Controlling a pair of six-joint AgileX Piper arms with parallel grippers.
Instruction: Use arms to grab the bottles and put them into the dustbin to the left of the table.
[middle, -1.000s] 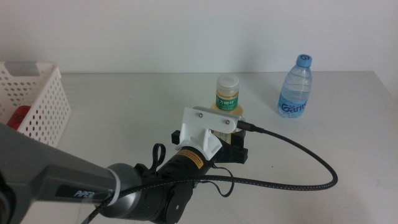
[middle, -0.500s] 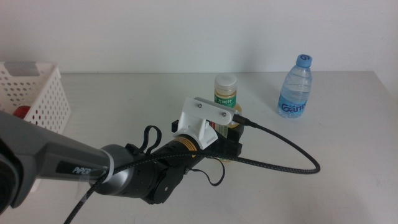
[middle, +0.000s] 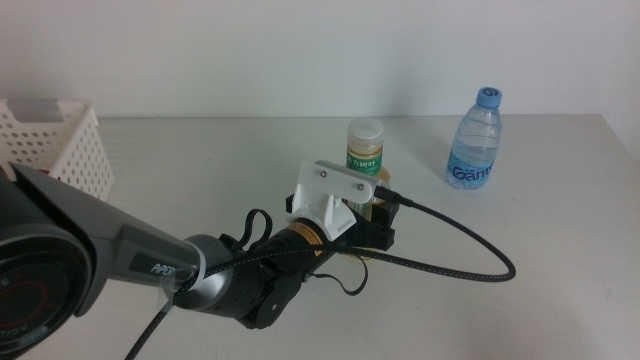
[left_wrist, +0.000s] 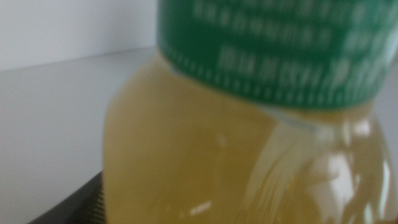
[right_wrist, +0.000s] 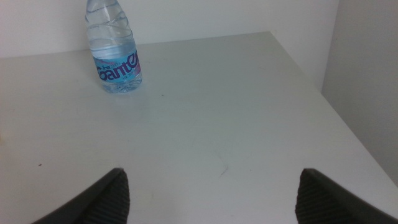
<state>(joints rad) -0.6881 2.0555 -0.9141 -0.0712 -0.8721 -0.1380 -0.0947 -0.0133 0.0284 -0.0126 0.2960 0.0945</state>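
Reaching further forward, left gripper (middle: 372, 215) now straddles the tea bottle (middle: 364, 152) – grip unclear – right gripper (right_wrist: 211, 190) spread

Yellow tea bottle (middle: 365, 152), green label; white perforated dustbin (middle: 55, 150).

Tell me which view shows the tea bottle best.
The middle view: the tea bottle shows its cap and label, its base hidden behind the left gripper. The left wrist view is a blurred close-up; the right wrist view misses it.
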